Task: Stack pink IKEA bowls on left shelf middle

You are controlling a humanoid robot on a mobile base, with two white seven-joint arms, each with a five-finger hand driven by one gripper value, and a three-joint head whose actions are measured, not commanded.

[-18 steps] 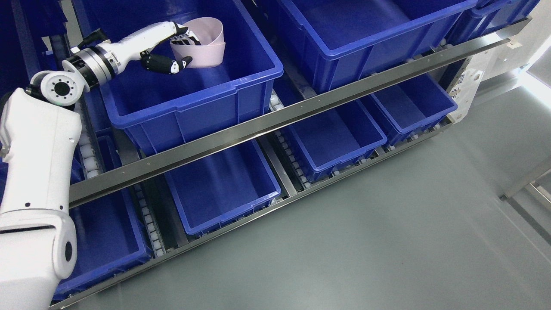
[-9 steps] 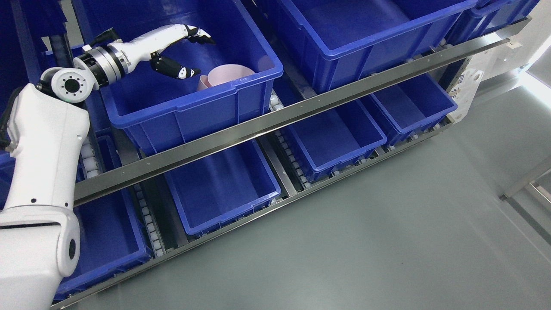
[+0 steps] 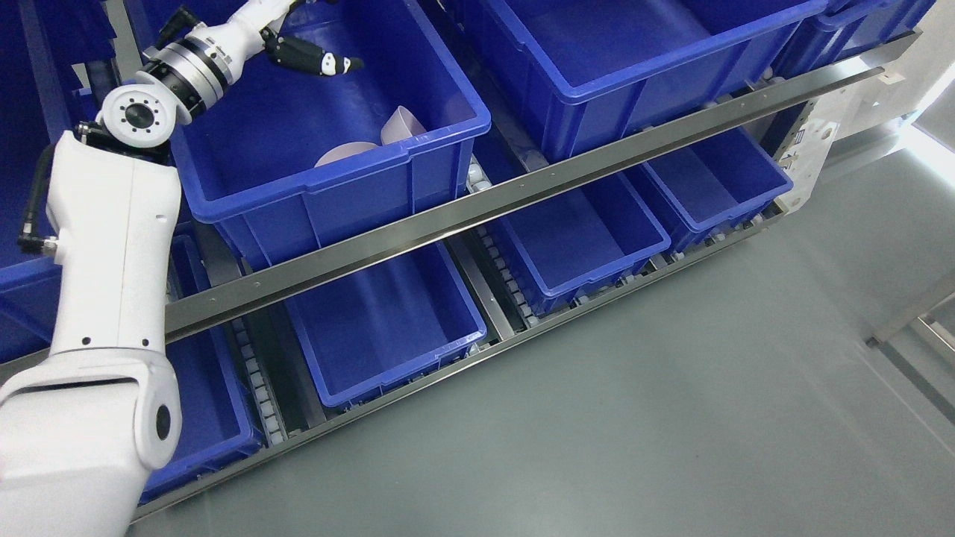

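The bowls [image 3: 373, 143] lie below and to the right of the left hand [image 3: 302, 41], down in the near right corner of the bin [image 3: 336, 186] on the middle shelf, mostly hidden behind its front wall. Two pink pieces show: a low curved rim [image 3: 343, 153] to the left and a taller tilted edge [image 3: 403, 123] to the right. They do not look nested; the right one seems to stand on its side, leaning toward the bin's wall, mouth facing roughly right, though how it rests cannot be seen. A bowl has no real long axis; its opening appears turned sideways rather than up.

The left hand hangs well above them near the bin's far rim, its dark fingers [image 3: 328, 63] loosely spread and holding nothing; part of it is cut by the top edge.

The risk is that the tilted bowl rolls or settles apart, leaving no stack. Reaching back in could knock it further, or the fingers could catch the bin wall in that tight corner.
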